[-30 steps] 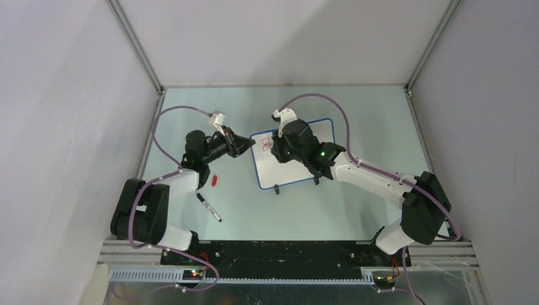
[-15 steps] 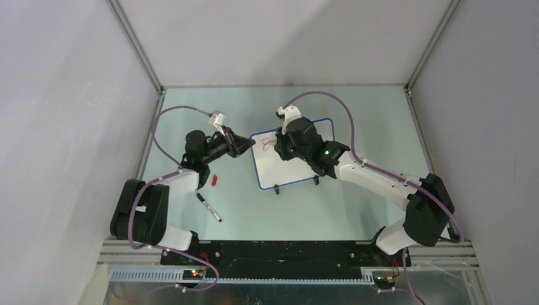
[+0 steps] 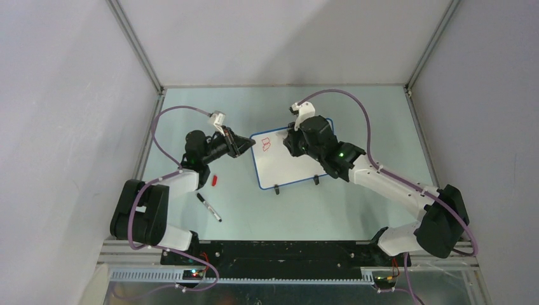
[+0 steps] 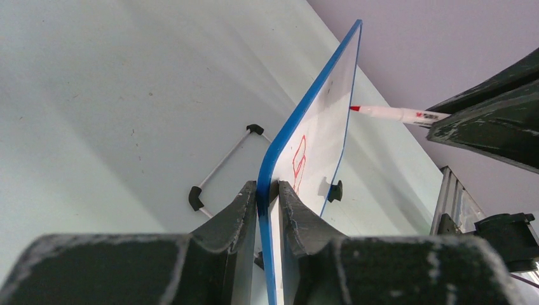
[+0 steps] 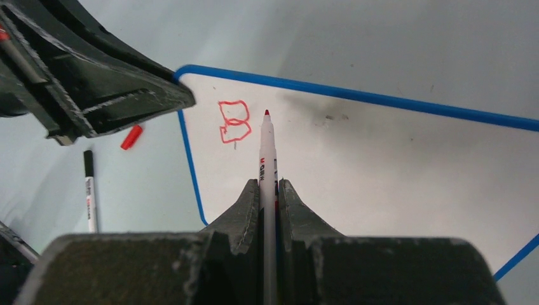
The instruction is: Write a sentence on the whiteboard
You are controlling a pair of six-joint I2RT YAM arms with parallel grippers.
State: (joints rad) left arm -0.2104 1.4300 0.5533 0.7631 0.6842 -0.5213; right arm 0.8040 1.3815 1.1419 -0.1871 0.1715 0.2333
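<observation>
The whiteboard with its thin blue rim stands mid-table, propped up on a stand. My left gripper is shut on the board's left edge, one finger on each face. The sentence is only a red "B" near the top left corner. My right gripper is shut on a white red-tipped marker. The marker's tip points at the bare board just right of the "B". I cannot tell whether the tip touches the surface. From the left wrist the marker shows beside the board's far edge.
A black-capped marker lies on the table near the left arm, and a small red cap sits above it. Two black clip feet stick out of the board's near edge. Grey enclosure walls stand at the back and sides.
My right arm has swung to the right with the marker, uncovering the red "B". The left gripper and the board have not moved.
</observation>
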